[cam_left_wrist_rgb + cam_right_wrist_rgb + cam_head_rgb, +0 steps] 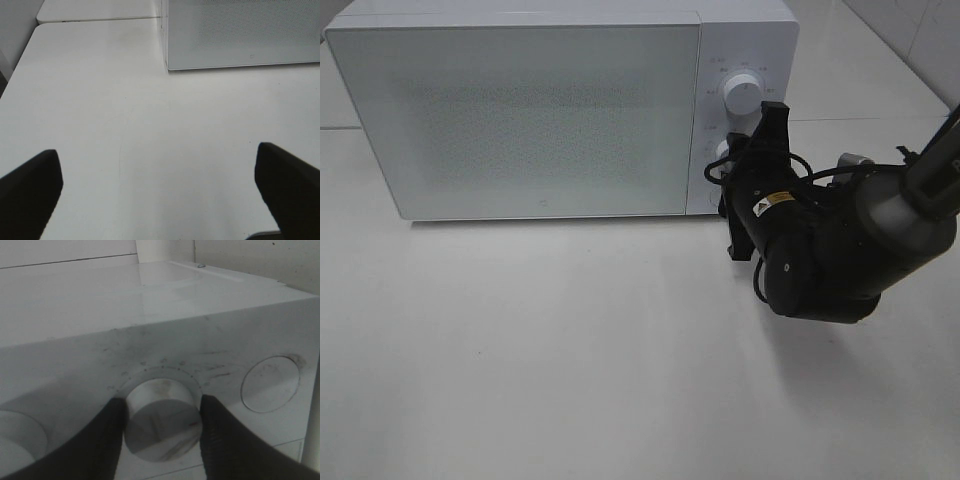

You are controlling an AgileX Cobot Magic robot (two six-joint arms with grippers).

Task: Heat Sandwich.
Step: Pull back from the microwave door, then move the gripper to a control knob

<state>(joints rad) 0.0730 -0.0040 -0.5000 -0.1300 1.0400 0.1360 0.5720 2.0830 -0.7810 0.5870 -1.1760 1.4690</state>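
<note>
Gripping the lower knob on the microwave, the right gripper has a finger pressed against each side of it. The left gripper hangs spread wide over the table, holding nothing. The microwave door, upper left of the high view, is closed. No sandwich shows in any view; presumably it is inside, behind the frosted door. Judged status: loading done, setting the knob in hand, heating and retrieval outstanding.
</note>
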